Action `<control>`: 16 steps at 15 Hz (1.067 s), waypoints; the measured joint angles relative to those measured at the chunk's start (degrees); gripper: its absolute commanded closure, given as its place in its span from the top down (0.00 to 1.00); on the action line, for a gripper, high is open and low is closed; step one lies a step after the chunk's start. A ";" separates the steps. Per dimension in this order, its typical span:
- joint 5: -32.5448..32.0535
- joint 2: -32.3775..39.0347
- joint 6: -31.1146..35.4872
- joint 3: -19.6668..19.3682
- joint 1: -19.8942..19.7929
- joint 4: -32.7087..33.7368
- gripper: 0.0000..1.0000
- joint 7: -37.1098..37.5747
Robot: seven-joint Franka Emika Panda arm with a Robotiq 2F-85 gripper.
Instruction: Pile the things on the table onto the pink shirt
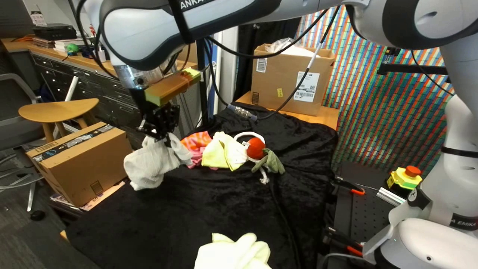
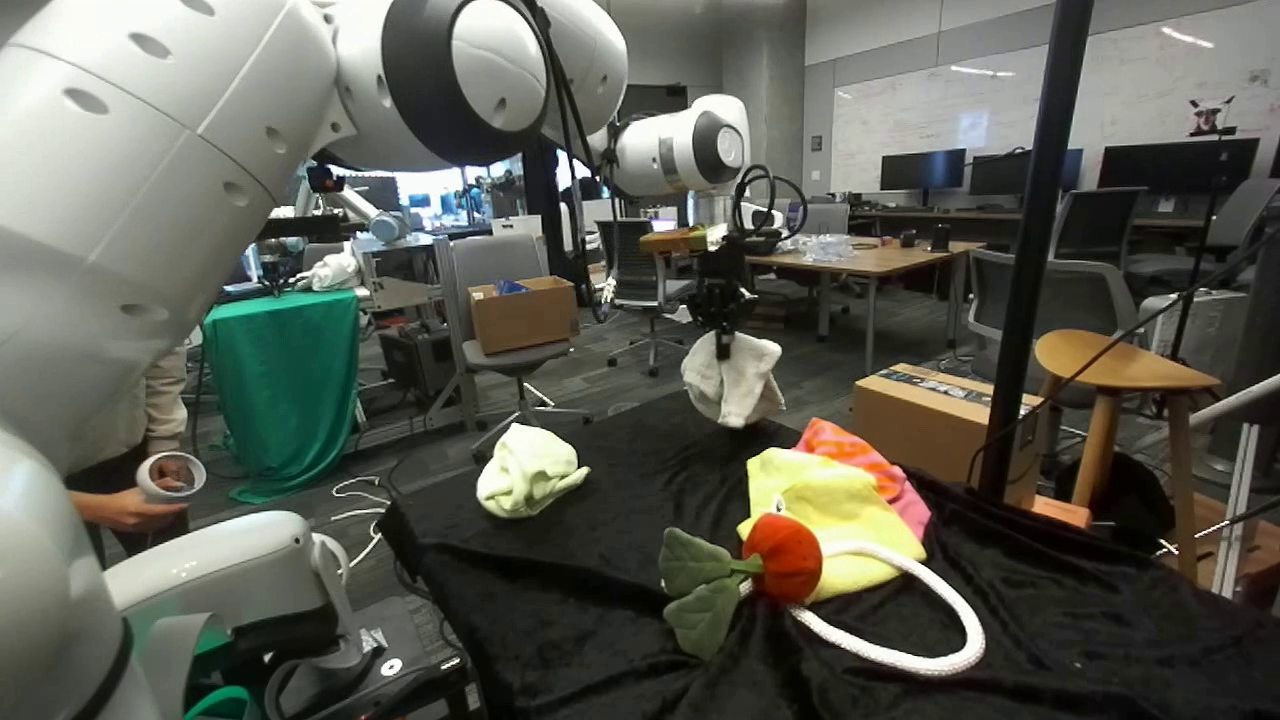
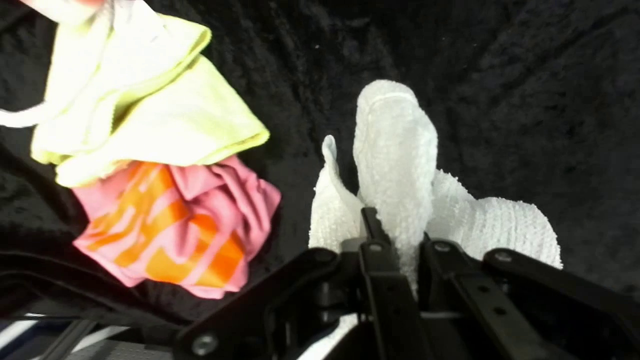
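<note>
Soft, matt textures, velvety black table (image 1: 209,213)
Smooth-looking pink shirt (image 3: 195,220); fleecy yellow-green cloth (image 3: 195,115) partly over it; rough terry-like white cloth (image 3: 395,145) beside it; braided white rope loop (image 2: 925,663), matt red ball (image 2: 785,557) attached to it.

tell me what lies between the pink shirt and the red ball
A folded yellow cloth lies between the pink shirt and the red ball, overlapping part of the shirt; both exterior views show this.
</note>
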 measured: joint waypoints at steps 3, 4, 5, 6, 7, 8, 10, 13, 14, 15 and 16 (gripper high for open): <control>0.73 -3.51 0.19 -1.57 -2.97 -5.20 0.10 2.24; 1.34 -4.73 0.21 -1.87 -4.00 -7.07 0.10 2.82; 2.04 -6.07 0.28 -2.05 -5.06 -9.01 0.10 3.44; 3.03 -7.58 0.57 -2.18 -6.15 -11.04 0.10 3.91; 4.00 -9.24 1.14 -2.29 -7.20 -13.17 0.10 4.36; 4.94 -11.00 1.66 -2.44 -8.13 -15.27 0.10 4.79; 6.99 -15.12 3.17 -2.86 -10.23 -20.10 0.10 5.49; 9.50 -21.57 5.60 -3.86 -13.08 -27.89 0.10 6.21; 9.69 -23.62 6.08 -4.15 -13.82 -30.47 0.10 6.40; 9.71 -25.43 6.42 -4.39 -14.44 -32.89 0.10 6.56; 9.72 -27.01 6.71 -4.55 -14.89 -35.12 0.10 6.65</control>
